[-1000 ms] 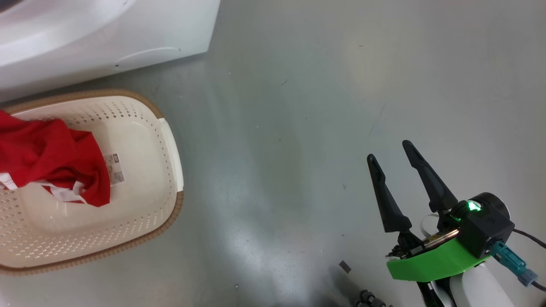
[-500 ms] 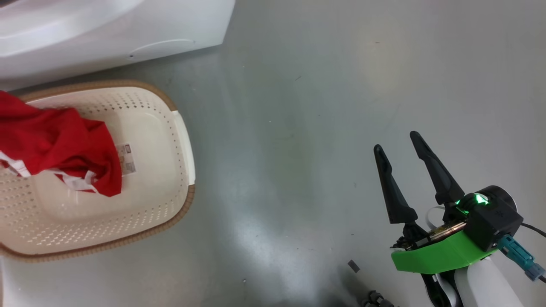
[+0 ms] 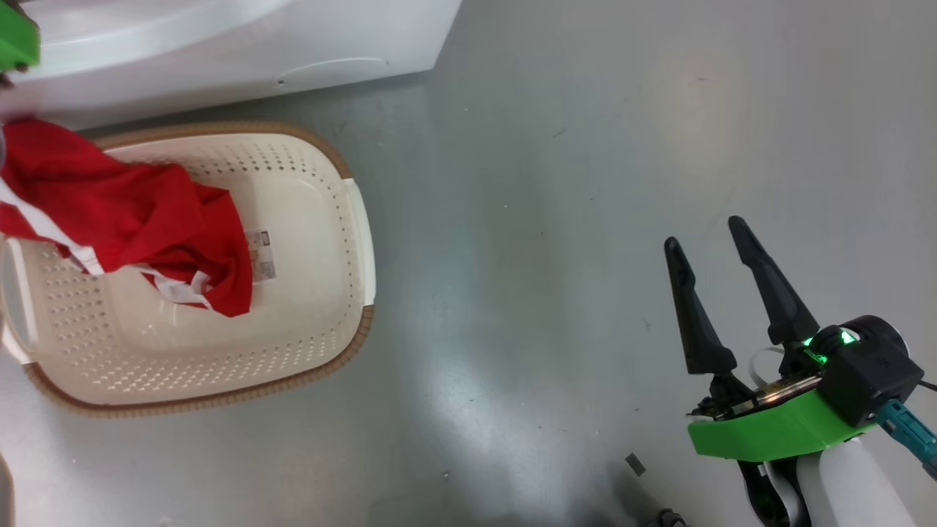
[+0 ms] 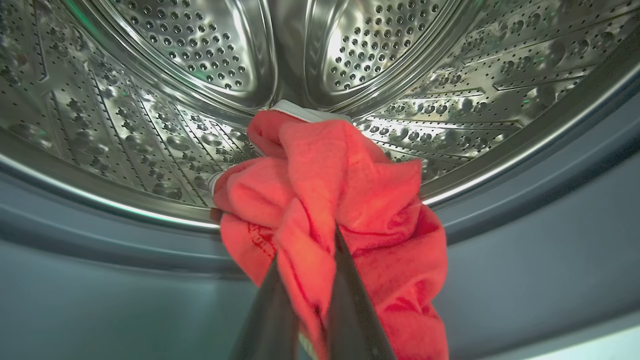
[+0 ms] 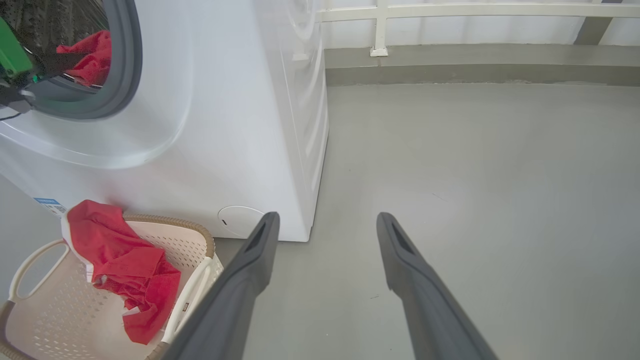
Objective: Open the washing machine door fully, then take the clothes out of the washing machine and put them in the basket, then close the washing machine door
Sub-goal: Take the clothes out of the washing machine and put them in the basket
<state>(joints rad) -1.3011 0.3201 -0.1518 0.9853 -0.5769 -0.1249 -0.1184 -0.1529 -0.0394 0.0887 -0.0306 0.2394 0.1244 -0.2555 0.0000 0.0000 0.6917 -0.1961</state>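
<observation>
In the left wrist view my left gripper (image 4: 306,250) is shut on a bunched red piece of the clothes (image 4: 330,180) at the front lip of the steel drum (image 4: 150,75), just above the grey seal (image 4: 100,300). In the right wrist view that red cloth (image 5: 87,57) sits inside the washing machine (image 5: 240,125) opening. Another red garment with white trim (image 3: 146,212) hangs over the back left rim of the cream basket (image 3: 219,399), which stands in front of the machine (image 3: 219,44). My right gripper (image 3: 703,230) is open over bare floor, far right of the basket. The washing machine door is out of view.
Grey floor stretches to the right of the machine and basket. A white rail (image 5: 380,25) runs along the far wall. A small dark scrap (image 3: 635,462) lies on the floor near my right arm. A green part of my left arm (image 3: 15,40) is at the machine's front.
The head camera has swung left, so basket and machine sit further right in its picture, and a green part of my left arm has come into the corner. My left gripper has shut.
</observation>
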